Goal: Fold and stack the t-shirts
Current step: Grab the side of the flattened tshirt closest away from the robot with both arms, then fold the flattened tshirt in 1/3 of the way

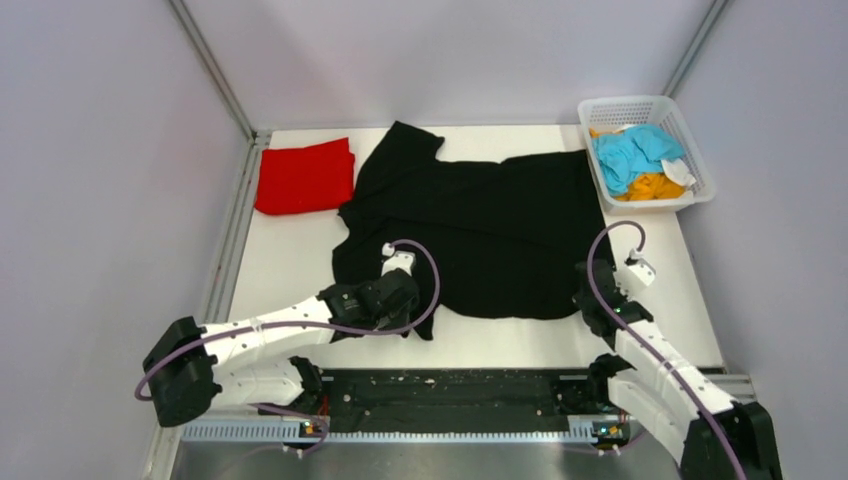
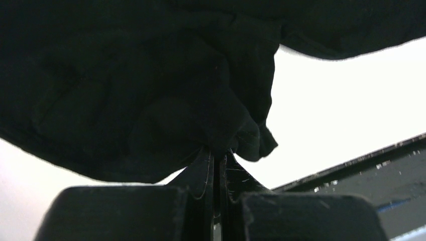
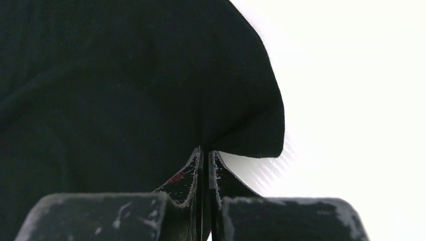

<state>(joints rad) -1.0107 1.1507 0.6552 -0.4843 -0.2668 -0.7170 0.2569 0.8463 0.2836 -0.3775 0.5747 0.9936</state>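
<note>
The large black t-shirt lies spread across the middle of the white table. My left gripper is shut on its near-left edge; the left wrist view shows the jaws pinching bunched black cloth. My right gripper is shut on its near-right corner; the right wrist view shows the jaws closed on the black hem. The red t-shirt lies folded at the far left. Light blue and orange shirts lie in the basket.
The white mesh basket stands at the far right corner of the table. A black rail runs along the near edge between the arm bases. Grey walls enclose the table on three sides.
</note>
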